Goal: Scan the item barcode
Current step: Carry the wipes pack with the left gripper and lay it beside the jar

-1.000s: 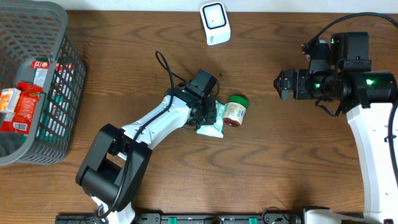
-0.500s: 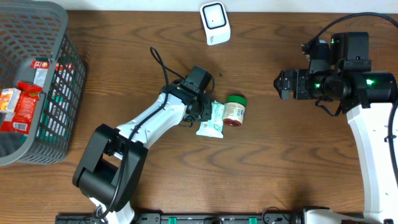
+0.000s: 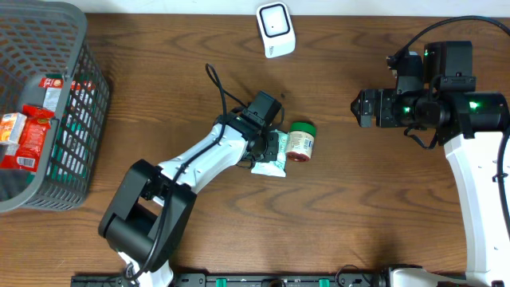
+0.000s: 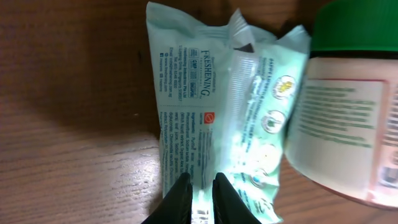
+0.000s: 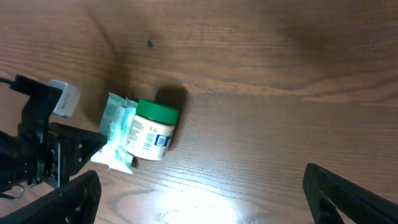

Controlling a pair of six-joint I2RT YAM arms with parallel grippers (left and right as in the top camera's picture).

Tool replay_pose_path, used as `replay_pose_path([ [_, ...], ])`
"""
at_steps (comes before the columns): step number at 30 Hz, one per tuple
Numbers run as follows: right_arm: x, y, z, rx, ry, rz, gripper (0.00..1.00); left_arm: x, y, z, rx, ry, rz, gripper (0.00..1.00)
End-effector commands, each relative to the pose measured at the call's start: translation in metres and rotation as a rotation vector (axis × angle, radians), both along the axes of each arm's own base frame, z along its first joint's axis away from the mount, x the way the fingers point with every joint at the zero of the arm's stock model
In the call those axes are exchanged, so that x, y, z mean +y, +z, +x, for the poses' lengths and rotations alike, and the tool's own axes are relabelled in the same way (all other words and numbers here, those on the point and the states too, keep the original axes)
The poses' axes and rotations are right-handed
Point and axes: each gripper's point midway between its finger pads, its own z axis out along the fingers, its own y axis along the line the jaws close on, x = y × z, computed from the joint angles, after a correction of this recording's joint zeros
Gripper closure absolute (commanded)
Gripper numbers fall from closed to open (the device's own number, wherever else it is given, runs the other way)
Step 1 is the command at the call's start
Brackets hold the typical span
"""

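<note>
A pale green wipes packet point(image 3: 272, 159) lies flat on the wooden table, its printed back facing up. A green-lidded jar point(image 3: 301, 142) lies on its side against the packet's right edge. My left gripper point(image 3: 268, 148) is down over the packet. In the left wrist view its gripper point(image 4: 200, 188) is slightly open over the packet point(image 4: 186, 93), with the jar point(image 4: 348, 106) close on the right. My right gripper point(image 3: 360, 108) hovers open at the right, far from both. The right wrist view shows the packet point(image 5: 115, 140) and jar point(image 5: 152, 130) from above.
A white barcode scanner point(image 3: 275, 29) stands at the back centre of the table. At the far left, a grey plastic basket point(image 3: 76, 56) holds red snack packs point(image 3: 24, 135). The left arm's cable point(image 3: 217, 88) loops above its wrist.
The left gripper has stayed over the packet, and its jaws have narrowed. The right arm has not moved.
</note>
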Motion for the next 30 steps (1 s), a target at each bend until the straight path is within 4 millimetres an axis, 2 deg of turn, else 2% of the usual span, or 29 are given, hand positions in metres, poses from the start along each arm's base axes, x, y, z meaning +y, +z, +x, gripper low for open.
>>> replay_pose_path([
  [1, 0.0, 0.004, 0.002, -0.006, -0.009, 0.015, 0.01, 0.005, -0.013, -0.003, 0.009, -0.009, 0.034, 0.86],
  [6, 0.0, 0.004, 0.002, -0.006, -0.009, 0.015, 0.01, 0.0, -0.003, 0.005, -0.026, -0.02, 0.013, 0.86],
  [11, 0.0, 0.004, 0.002, -0.006, -0.009, 0.015, 0.01, -0.008, 0.023, 0.016, -0.089, -0.029, -0.024, 0.86],
  [13, 0.0, 0.004, 0.002, -0.006, -0.009, 0.015, 0.01, -0.008, 0.026, 0.017, -0.096, -0.029, -0.029, 0.88],
  [16, 0.0, 0.004, 0.002, -0.006, -0.009, 0.015, 0.01, -0.006, 0.021, 0.013, -0.08, -0.029, -0.018, 0.9],
  [25, 0.0, 0.004, 0.002, -0.006, -0.009, 0.015, 0.01, 0.0, -0.011, -0.008, 0.002, -0.049, 0.036, 0.9],
  [30, 0.0, 0.004, 0.002, -0.006, -0.009, 0.015, 0.01, -0.002, -0.013, -0.01, 0.003, -0.057, 0.039, 0.9],
])
